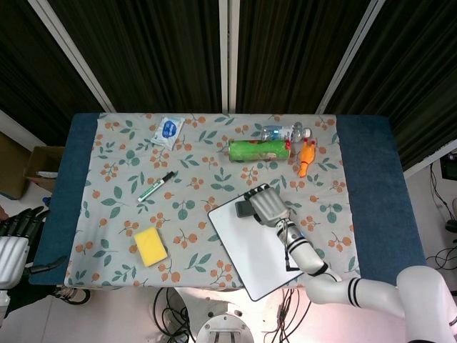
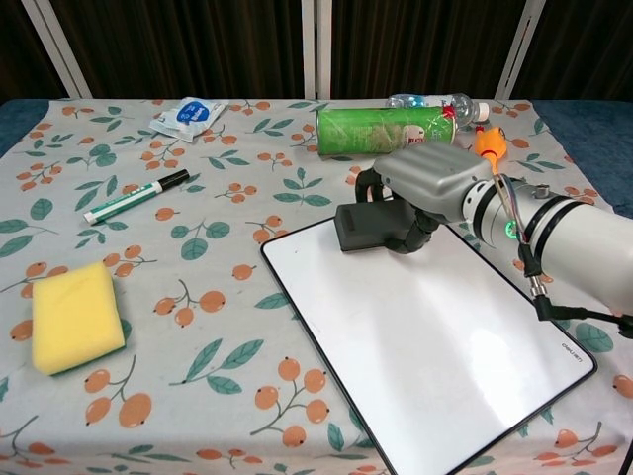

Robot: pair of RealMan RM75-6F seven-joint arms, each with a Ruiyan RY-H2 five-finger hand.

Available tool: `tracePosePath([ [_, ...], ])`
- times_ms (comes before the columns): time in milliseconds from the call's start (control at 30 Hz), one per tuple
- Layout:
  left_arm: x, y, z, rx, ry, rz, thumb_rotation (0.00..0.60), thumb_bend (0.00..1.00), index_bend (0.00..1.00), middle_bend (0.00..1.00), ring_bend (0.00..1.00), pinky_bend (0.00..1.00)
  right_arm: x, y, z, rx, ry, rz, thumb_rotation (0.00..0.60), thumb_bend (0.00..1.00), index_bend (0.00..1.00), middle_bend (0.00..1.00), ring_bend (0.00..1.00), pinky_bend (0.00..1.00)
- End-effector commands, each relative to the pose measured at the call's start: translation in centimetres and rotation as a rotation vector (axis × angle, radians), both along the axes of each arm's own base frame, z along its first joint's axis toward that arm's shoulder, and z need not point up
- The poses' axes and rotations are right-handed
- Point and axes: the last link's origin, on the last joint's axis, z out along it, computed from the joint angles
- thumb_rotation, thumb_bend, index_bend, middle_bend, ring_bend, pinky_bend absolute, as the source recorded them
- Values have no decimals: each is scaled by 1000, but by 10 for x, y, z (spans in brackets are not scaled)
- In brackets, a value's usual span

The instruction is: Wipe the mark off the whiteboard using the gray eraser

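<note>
Right hand (image 2: 427,183) wrapped tight round gray eraser (image 2: 368,227), pressed on far corner of whiteboard (image 2: 425,336). No mark showing on board now. Left hand (image 1: 16,239) far off past surface edge, its fingers open. Could slide eraser off corner or shove board crooked by pushing too hard. Green can (image 2: 384,129), bottle (image 2: 432,101), orange toy (image 2: 489,143) just behind board, easy to bump.

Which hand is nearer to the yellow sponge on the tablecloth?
Left. The left hand hangs off the table's edge just beyond the yellow sponge; the right hand holds the gray eraser on the whiteboard, farther away.
</note>
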Motion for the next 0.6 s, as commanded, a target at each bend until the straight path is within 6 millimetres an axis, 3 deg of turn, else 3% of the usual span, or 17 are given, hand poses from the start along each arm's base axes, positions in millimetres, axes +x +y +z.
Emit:
tracePosePath([
  [33, 1, 0, -1, -4, -10, -2, 400, 19, 143, 104, 87, 165, -4, 9, 6, 28, 15, -8, 600, 404, 644, 517, 450, 589],
  [267, 3, 1, -1, -9, -21, -16, 398, 19, 142, 104, 87, 165, -3, 21, 12, 45, 37, 16, 600, 403, 643, 520, 458, 595],
  [600, 1, -1, 2, -3, -20, -5, 400, 19, 143, 105, 87, 165, 10, 2, -2, -29, 65, 60, 600, 404, 643, 520, 458, 595],
])
